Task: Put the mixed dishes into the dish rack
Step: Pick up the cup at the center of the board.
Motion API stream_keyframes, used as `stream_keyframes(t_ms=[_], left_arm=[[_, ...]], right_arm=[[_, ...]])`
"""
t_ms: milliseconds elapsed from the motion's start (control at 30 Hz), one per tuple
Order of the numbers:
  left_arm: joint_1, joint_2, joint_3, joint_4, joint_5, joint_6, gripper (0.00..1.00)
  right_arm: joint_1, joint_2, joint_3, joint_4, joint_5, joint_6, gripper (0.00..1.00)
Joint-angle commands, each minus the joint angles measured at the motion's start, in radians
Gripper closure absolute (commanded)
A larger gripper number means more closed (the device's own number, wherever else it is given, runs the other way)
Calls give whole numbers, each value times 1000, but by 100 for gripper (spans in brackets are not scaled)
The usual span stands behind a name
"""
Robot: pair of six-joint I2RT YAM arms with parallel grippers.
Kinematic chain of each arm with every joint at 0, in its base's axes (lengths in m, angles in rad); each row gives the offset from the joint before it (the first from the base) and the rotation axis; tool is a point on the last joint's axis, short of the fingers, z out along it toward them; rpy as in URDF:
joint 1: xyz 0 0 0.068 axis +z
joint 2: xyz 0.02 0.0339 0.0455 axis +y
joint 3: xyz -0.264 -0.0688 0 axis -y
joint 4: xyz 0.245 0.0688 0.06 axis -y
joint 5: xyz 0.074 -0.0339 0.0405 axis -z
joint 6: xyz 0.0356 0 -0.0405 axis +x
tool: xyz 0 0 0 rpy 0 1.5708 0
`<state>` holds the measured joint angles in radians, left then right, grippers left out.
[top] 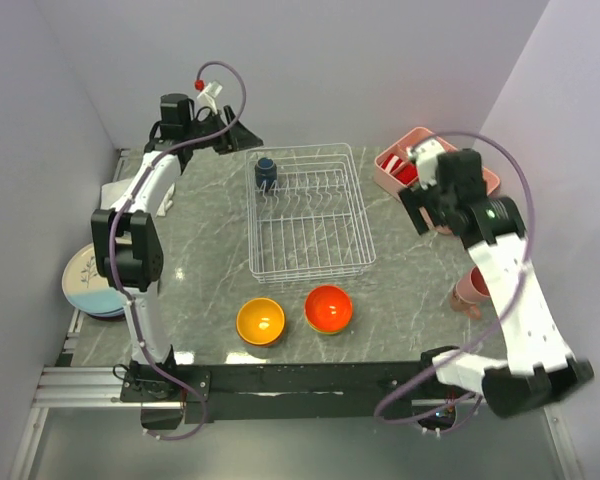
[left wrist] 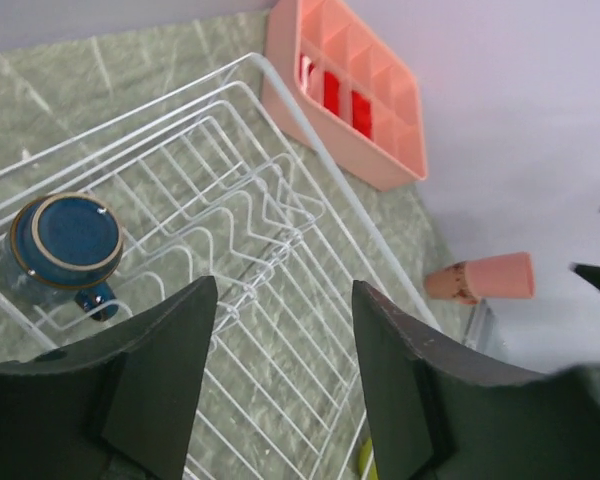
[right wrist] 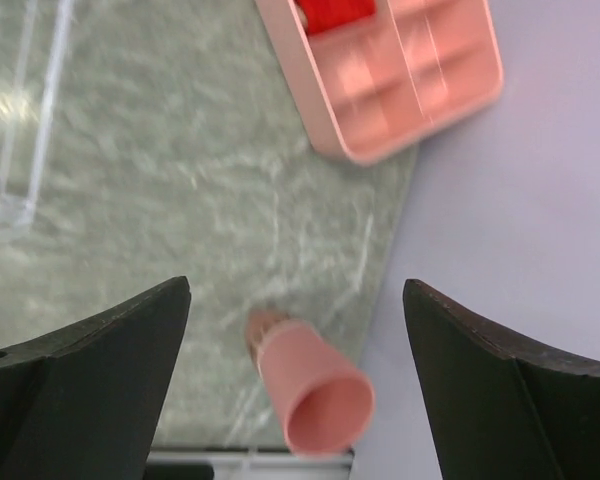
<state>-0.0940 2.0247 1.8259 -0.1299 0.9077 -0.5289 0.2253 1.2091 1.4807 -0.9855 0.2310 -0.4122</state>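
- Jaws of the left gripper (left wrist: 285, 300) and the right gripper (right wrist: 295, 292) both stand spread and empty.
- Pink cup (right wrist: 315, 390) stands upright under the right gripper, well apart from the dish rack (top: 310, 272). Best to straddle its body squarely before pinching.
- Counted: one navy cup (top: 266, 170) in the rack; two bowls near it, orange bowl (top: 260, 321) and red bowl (top: 328, 308); one plate stack (top: 88, 280), number unclear; one pink tray (left wrist: 340, 150).
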Motion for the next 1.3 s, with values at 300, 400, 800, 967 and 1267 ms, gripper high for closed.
stream_keyframes(t_ms=[300, 400, 800, 967, 1267], left_arm=[[-21, -71, 51, -426, -401, 553, 40], [-3, -41, 99, -482, -423, 540, 40], [-26, -103, 45, -410, -429, 537, 39], [-26, -101, 75, -390, -379, 477, 38], [-27, -121, 59, -369, -311, 403, 38]], right_arm=[[-95, -288, -345, -174, -22, 21, 24], [-135, -350, -444, -145, -38, 12, 24], [-219, -430, -445, -168, -131, 49, 27], [-279, -390, -436, -119, -111, 52, 25], [-403, -241, -389, -88, -166, 21, 32]])
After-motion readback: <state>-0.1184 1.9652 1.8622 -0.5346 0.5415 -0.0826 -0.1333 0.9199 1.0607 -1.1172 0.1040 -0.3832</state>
